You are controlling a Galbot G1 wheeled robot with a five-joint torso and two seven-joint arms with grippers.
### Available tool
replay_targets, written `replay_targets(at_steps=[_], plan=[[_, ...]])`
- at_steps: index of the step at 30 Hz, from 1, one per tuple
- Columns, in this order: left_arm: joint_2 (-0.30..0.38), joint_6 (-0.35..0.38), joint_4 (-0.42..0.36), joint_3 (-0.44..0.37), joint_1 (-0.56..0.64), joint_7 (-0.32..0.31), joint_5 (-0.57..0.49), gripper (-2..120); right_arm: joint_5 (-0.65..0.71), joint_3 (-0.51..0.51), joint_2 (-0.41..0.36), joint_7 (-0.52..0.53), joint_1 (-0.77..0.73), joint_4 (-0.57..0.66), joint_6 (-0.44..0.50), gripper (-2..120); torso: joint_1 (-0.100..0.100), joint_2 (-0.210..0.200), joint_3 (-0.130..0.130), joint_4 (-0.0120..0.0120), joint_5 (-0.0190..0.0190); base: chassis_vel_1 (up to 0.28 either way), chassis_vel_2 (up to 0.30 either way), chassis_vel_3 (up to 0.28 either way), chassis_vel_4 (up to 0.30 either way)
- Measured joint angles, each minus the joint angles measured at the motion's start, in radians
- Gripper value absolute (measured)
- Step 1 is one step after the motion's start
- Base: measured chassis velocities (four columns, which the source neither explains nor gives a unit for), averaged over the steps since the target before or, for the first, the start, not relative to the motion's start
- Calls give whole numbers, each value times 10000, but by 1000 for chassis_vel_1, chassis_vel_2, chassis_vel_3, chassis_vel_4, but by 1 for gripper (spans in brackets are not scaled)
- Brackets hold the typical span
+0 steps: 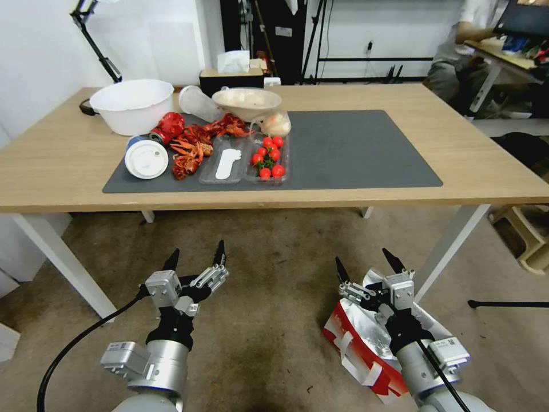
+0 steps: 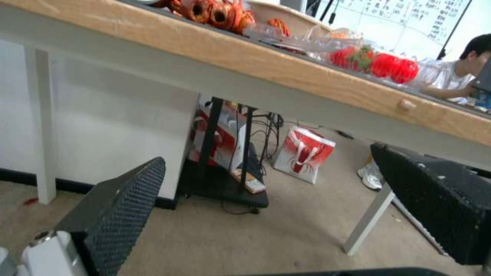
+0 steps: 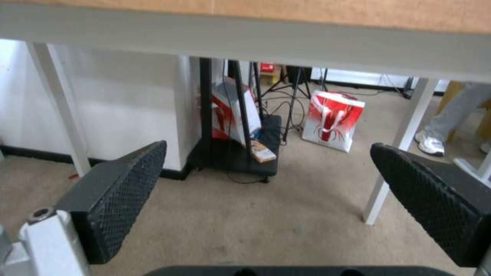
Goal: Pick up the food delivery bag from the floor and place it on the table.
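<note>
I see the table [image 1: 457, 166] at 12 o'clock, its mat [image 1: 354, 149] w/ food. Food delivery bag [image 1: 366, 349] lies on the floor [image 1: 274, 309] at 4 o'clock, under my right gripper [image 1: 366, 264], claws apart. Left gripper [image 1: 195, 256] at 7, claws apart too.

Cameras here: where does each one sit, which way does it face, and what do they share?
Head view: high up, looking down at the table, floor, food delivery bag; left gripper and right gripper show, jaws open.
Left wrist view: low, facing under the table edge; own fingers show.
Right wrist view: low, facing under the table; own fingers show.
Both wrist views share a second red-and-white bag beyond the table.
</note>
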Motion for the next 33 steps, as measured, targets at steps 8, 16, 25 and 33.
replay_targets(at_steps=[8,16,25,33], plan=[[25,-22,53,-35,-38,0,-21,100,-21,1,-2,0,61,-121,-3,100,-120,-320,-200,0,0,0,0,0,0],[44,-16,61,-41,-22,-4,-3,100,-95,-10,15,-58,78,-250,44,100,-243,-649,-406,0,0,0,0,0,0],[26,-19,63,-49,-11,-29,49,100,-113,-10,-14,-73,42,-284,110,100,-370,-1019,-648,0,0,0,0,0,0],[11,-40,70,-48,-3,-36,48,100,-139,-33,-18,-76,43,-334,126,100,-472,-1310,-836,0,0,0,0,0,0]])
